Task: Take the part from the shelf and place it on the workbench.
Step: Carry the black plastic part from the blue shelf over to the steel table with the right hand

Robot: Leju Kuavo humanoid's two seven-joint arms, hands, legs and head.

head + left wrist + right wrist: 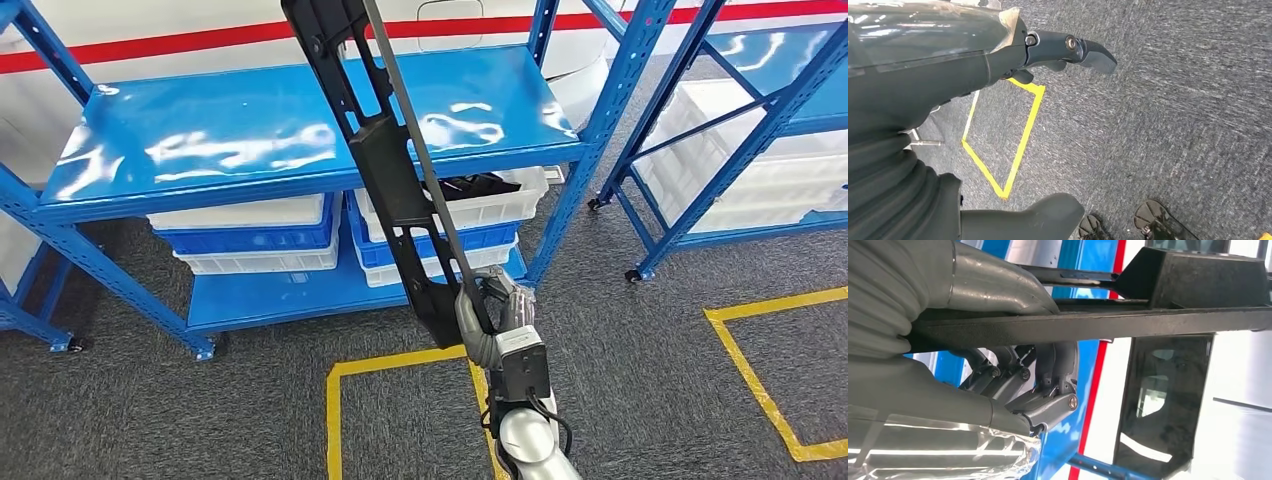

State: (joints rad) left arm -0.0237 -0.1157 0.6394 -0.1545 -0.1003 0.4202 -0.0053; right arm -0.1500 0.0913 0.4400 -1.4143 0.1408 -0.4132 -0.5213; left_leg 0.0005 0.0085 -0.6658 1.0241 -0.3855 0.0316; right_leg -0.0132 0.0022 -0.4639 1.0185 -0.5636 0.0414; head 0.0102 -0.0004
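Observation:
A long black plastic part (385, 160) stands tilted in the air in front of the blue shelf (300, 130), its upper end leaning to the left past the picture's top. My right hand (497, 312) grips it near its lower end. In the right wrist view the fingers (1048, 375) curl around the part's dark bar (1128, 325), thumb on the other side. My left hand (998, 60) hangs over the grey carpet with its fingers apart and nothing in it.
The shelf's lower level holds white and blue bins (255, 235), one with dark parts (470, 187). A second blue rack (720, 130) with a white bin stands at the right. Yellow tape squares (400, 365) mark the grey carpet.

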